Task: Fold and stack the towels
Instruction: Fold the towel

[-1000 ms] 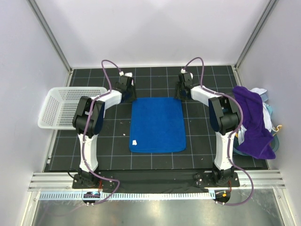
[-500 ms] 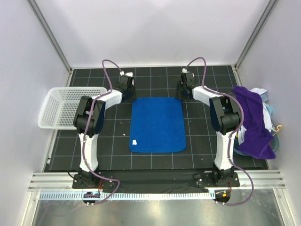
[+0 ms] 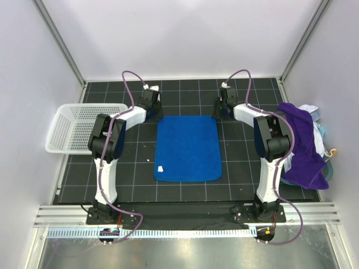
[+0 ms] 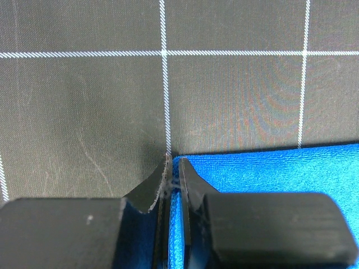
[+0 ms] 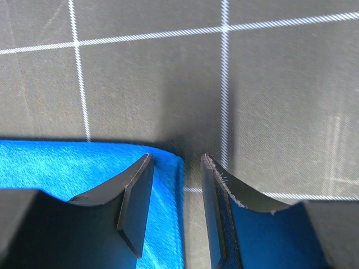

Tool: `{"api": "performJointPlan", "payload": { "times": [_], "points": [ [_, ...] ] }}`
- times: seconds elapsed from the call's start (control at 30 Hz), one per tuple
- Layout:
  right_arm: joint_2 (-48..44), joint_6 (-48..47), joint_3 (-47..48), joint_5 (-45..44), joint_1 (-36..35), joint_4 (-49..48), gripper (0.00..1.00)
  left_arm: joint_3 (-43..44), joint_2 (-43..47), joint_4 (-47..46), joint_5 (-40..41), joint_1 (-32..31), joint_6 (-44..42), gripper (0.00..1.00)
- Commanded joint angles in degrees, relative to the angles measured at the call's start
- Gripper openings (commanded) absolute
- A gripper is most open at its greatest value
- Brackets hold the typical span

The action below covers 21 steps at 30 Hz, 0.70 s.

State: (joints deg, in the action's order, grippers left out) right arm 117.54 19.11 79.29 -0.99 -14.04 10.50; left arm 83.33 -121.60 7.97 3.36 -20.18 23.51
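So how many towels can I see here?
3, I think: the blue towel flat mid-table, the purple towel heaped at the right edge, and a white towel mostly hidden beneath it; more could be buried.

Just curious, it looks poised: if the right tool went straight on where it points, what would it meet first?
Likely the corner of the blue towel, on the black mat; the right tool straddles its edge, jaws apart. Depth is unclear.
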Motion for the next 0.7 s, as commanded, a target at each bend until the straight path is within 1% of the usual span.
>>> {"api": "performJointPlan", "payload": {
  "times": [0.0,0.03,0.37,0.57,0.67],
  "points": [
    [-4.6,-1.2,-0.7,1.1,0.5,-1.4,0.47,1.6,-1.5,0.4,-0.3,0.1,-0.4,0.11],
    [-4.5,-1.3,-0.6,2.3,0.4,-1.3,0.46,1.7,-1.6,0.5,-0.4,0.1,-0.3,0.11],
    [-1.8,-2.3,1.9,4.8,0.4,0.8,0.45,2.5,-1.7,0.9,-1.0,0.1,0.0,0.11],
    [0.5,-3.1,4.6,3.5,-0.5,3.3,0.44,2.6,-1.9,1.0,-0.8,0.1,-0.2,0.11],
    [1.8,-3.7,6.0,2.1,-1.0,4.9,0.41,2.7,-1.9,1.1,-0.9,0.1,-0.2,0.1]
  ]
}}
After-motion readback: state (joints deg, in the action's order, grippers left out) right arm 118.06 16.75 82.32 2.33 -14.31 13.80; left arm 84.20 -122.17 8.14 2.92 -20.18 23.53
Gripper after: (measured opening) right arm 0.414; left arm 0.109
